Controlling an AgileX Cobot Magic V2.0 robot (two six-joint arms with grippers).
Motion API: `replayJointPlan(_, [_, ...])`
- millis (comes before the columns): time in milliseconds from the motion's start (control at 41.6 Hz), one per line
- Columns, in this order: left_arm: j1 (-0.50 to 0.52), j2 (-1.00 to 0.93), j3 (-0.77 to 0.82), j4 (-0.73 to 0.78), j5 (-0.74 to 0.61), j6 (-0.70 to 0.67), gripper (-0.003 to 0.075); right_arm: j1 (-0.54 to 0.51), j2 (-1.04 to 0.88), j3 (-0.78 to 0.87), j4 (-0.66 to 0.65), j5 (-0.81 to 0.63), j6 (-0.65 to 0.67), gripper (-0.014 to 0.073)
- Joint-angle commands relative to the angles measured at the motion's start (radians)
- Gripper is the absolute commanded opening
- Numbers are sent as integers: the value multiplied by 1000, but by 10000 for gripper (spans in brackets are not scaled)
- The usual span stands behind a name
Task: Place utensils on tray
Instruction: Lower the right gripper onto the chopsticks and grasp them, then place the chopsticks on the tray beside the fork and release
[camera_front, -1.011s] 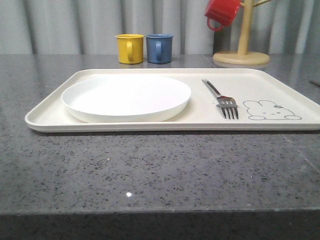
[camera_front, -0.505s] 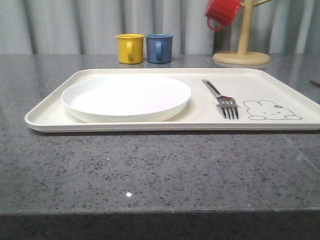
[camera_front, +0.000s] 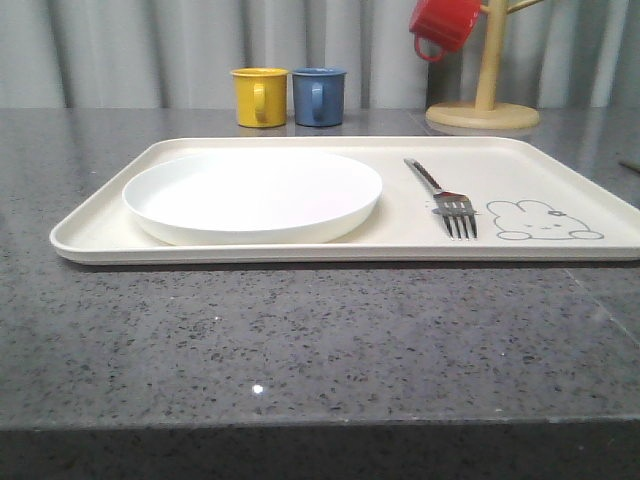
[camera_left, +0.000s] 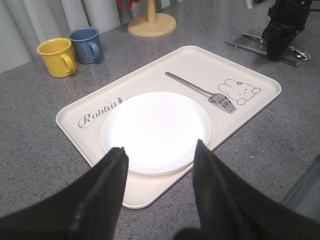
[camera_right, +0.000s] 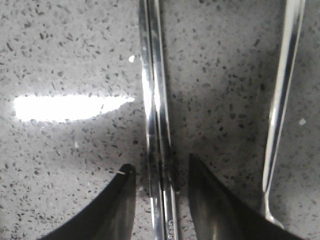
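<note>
The cream tray (camera_front: 560, 165) lies across the grey table, and a silver fork (camera_front: 445, 195) rests on its right half beside the rabbit drawing. From the left wrist view, my left gripper (camera_left: 160, 150) hangs open and empty above the tray's (camera_left: 165, 60) near corner, with the fork (camera_left: 200, 90) beyond it. To the right of the tray, off it, the pair of chopsticks (camera_right: 156, 100) lies on the stone. My right gripper (camera_right: 159, 167) is open, low, one finger on each side of them. The spoon's handle (camera_right: 281, 100) lies alongside.
A round white plate (camera_front: 250, 190) takes up the tray's left half. Behind the tray stand a yellow mug (camera_front: 260, 97), a blue mug (camera_front: 319, 96) and a wooden mug tree (camera_front: 484, 100) with a red mug (camera_front: 445, 25). My right arm (camera_left: 282, 27) stands right of the tray.
</note>
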Motion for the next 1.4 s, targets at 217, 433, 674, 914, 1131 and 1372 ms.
replayJointPlan(217, [-7, 4, -25, 6, -79, -10, 314, -5, -30, -22, 6, 21, -2, 286])
replayJointPlan(433, [-7, 4, -25, 6, -79, -10, 314, -3, -14, -25, 14, 33, -2, 244])
replayJointPlan(674, [-7, 4, -25, 6, -79, -10, 314, -3, -15, -25, 15, 32, -2, 15])
replayJointPlan(914, [-7, 4, -25, 6, -79, -10, 314, 68, -72, -43, 221, 81, -6, 17])
replayJointPlan(1131, [-7, 4, -25, 6, -79, -10, 314, 231, -60, -82, 326, 59, 48, 17])
replayJointPlan(1372, [-7, 4, -25, 6, -79, -10, 314, 292, -15, -82, 353, -14, 158, 64])
